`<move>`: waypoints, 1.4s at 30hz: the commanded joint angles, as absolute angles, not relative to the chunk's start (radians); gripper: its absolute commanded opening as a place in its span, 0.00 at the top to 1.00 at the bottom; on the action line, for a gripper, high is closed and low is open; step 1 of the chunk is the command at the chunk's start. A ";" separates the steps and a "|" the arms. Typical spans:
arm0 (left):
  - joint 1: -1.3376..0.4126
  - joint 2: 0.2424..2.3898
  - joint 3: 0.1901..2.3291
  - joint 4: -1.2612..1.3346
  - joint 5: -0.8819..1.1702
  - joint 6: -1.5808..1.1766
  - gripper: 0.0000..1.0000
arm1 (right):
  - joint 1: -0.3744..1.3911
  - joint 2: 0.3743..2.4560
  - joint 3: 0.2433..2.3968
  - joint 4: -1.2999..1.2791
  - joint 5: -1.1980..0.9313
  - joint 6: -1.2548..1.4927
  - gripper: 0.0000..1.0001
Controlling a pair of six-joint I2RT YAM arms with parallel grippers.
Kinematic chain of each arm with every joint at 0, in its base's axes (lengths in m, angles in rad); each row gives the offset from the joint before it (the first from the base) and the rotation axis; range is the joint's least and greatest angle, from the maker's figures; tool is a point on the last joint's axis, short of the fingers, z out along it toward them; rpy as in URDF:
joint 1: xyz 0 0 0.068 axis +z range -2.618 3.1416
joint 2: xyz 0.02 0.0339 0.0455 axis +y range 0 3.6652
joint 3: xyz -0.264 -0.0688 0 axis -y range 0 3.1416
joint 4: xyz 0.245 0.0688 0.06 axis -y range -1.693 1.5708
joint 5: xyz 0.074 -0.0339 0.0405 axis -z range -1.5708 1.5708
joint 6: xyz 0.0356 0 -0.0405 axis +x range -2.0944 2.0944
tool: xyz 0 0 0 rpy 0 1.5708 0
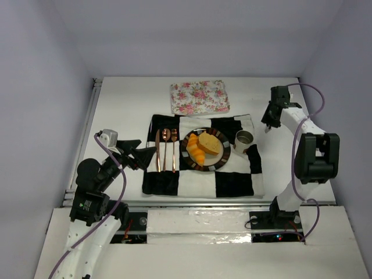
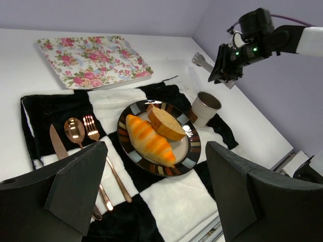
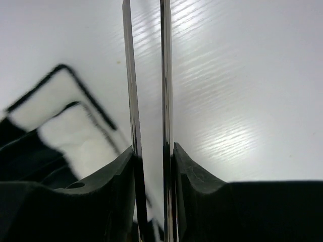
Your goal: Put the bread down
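A brown bread slice (image 1: 209,142) lies on a striped-rim plate (image 1: 224,158) beside an orange-striped croissant (image 1: 196,149), on a black-and-white checked mat (image 1: 232,183). In the left wrist view the slice (image 2: 165,122) and the croissant (image 2: 149,138) lie side by side on the plate (image 2: 194,151). My left gripper (image 1: 139,156) is open and empty, high over the mat's left edge, and it points at the plate (image 2: 155,151). My right gripper (image 1: 269,124) is raised to the right of the mat. It is shut (image 3: 153,148) on metal tongs (image 3: 131,101).
A floral tray (image 1: 199,97) lies behind the mat. A cup (image 1: 243,139) stands right of the plate. A copper knife, spoon and fork (image 1: 165,150) lie left of the plate. The walls stand close on both sides.
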State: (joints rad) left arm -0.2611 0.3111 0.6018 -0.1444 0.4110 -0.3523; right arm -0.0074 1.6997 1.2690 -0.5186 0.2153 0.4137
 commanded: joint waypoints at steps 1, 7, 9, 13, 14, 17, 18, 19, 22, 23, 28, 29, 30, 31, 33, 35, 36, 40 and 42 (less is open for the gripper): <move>-0.265 0.304 0.595 -0.084 0.426 -0.348 0.23 | 0.000 1.742 1.307 -0.413 0.320 0.244 0.64; -0.265 0.304 0.597 -0.084 0.425 -0.348 0.24 | 0.000 1.874 1.316 -0.348 0.371 0.137 0.60; -0.265 0.305 0.597 -0.086 0.423 -0.348 0.24 | 0.000 1.905 1.325 -0.328 0.399 0.112 0.55; -0.265 0.308 0.597 -0.086 0.422 -0.348 0.24 | 0.000 1.974 1.376 -0.337 0.420 0.104 0.36; -0.265 0.308 0.597 -0.086 0.422 -0.348 0.24 | 0.000 1.982 1.385 -0.350 0.417 0.103 0.36; -0.265 0.310 0.597 -0.086 0.419 -0.348 0.24 | 0.000 1.985 1.400 -0.371 0.423 0.116 0.25; -0.265 0.311 0.597 -0.086 0.419 -0.350 0.24 | 0.000 1.980 1.407 -0.380 0.428 0.127 0.18; -0.265 0.311 0.598 -0.087 0.416 -0.350 0.24 | 0.000 1.965 1.410 -0.387 0.428 0.141 0.13; -0.265 0.314 0.601 -0.094 0.402 -0.351 0.23 | 0.000 1.866 1.413 -0.406 0.410 0.210 0.00; -0.265 0.319 0.603 -0.095 0.399 -0.351 0.23 | 0.000 1.836 1.416 -0.431 0.403 0.253 0.00; -0.265 0.331 0.618 -0.106 0.393 -0.351 0.16 | 0.000 1.505 1.299 -0.445 0.249 0.455 0.00; -0.265 0.342 0.621 -0.109 0.391 -0.351 0.15 | 0.000 1.427 1.242 -0.380 0.185 0.515 0.00; -0.265 0.347 0.627 -0.115 0.387 -0.354 0.13 | 0.000 1.345 1.183 -0.341 0.061 0.543 0.02; -0.265 0.350 0.633 -0.126 0.379 -0.357 0.13 | 0.000 1.175 1.122 -0.307 0.001 0.573 0.05; -0.265 0.351 0.661 -0.138 0.374 -0.362 0.13 | 0.000 1.004 0.958 -0.212 -0.209 0.649 0.23; -0.265 0.342 0.684 -0.147 0.376 -0.371 0.13 | 0.000 0.767 0.855 -0.174 -0.305 0.724 0.45; -0.265 0.339 0.713 -0.147 0.376 -0.374 0.13 | 0.000 0.696 0.835 -0.170 -0.383 0.739 0.64; -0.265 0.353 0.798 -0.179 0.359 -0.371 0.13 | 0.000 0.465 0.808 -0.212 -0.517 0.764 0.94; -0.265 0.357 0.822 -0.181 0.356 -0.365 0.14 | 0.000 0.442 0.808 -0.242 -0.601 0.756 0.95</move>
State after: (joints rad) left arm -0.2611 0.3504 0.7578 -0.2066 0.3672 -0.3645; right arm -0.0051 0.4397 0.8349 -0.2287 -0.3908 0.7143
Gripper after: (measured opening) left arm 0.861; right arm 0.058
